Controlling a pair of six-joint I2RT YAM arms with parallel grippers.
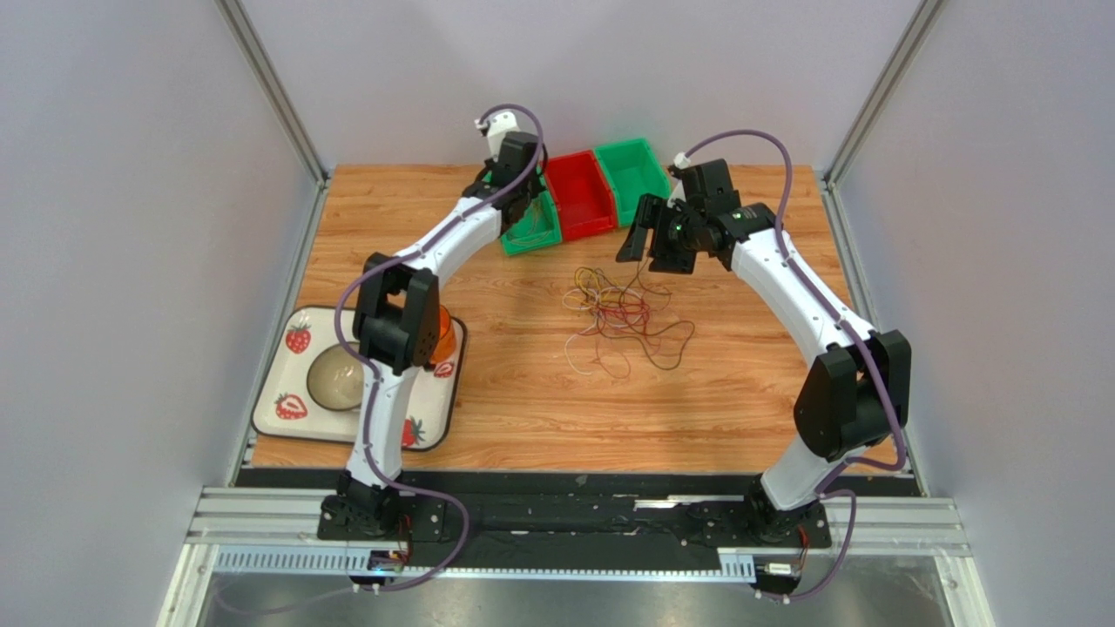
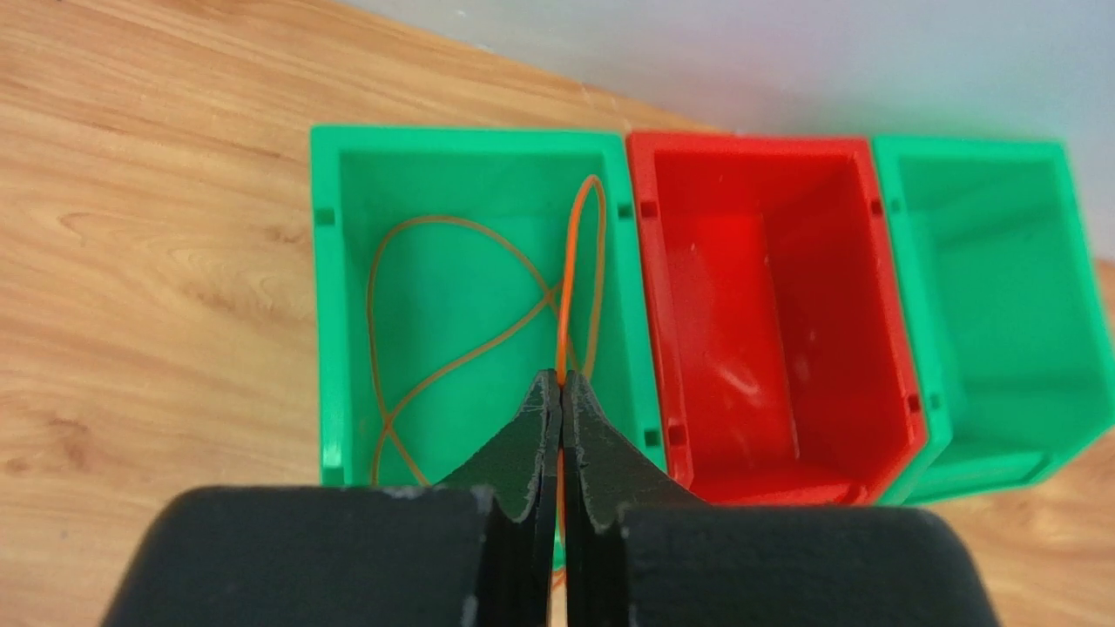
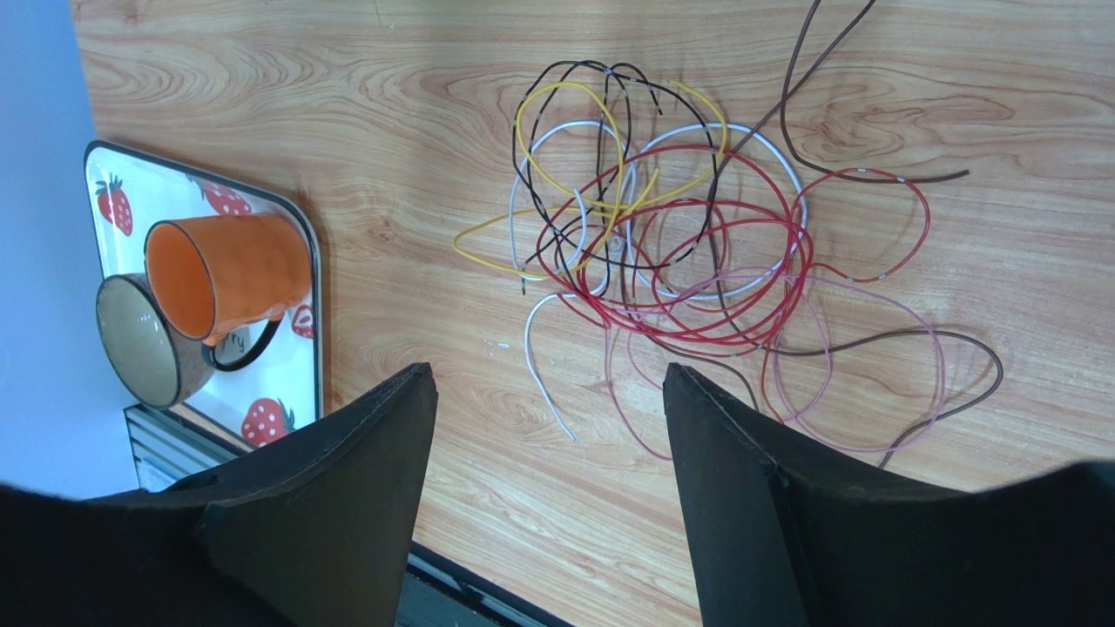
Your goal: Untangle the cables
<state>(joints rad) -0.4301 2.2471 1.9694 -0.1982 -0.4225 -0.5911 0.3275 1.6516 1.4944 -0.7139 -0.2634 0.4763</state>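
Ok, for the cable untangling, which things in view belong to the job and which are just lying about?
Job: cable tangle on the table; orange cable, pinched by the shut left gripper, looping into the left-hand green bin; open right gripper facing the tangle.
Lying about: strawberry tray, orange cup, bowl, red bin, right-hand green bin, both without cables.

**Right wrist view: tangle on table, pincer empty**

Right pincer (image 3: 547, 379) has its jaws spread wide with nothing between them. It is above the wooden table (image 3: 327, 105). Beyond the fingertips, the cables (image 3: 681, 248) lie in 1 loose knot: red, yellow, black, white, pink and brown loops overlapping. At far left is a strawberry-print tray (image 3: 282, 385) carrying an orange cup (image 3: 229, 274) and a brownish bowl (image 3: 138, 342), the 2 touching.
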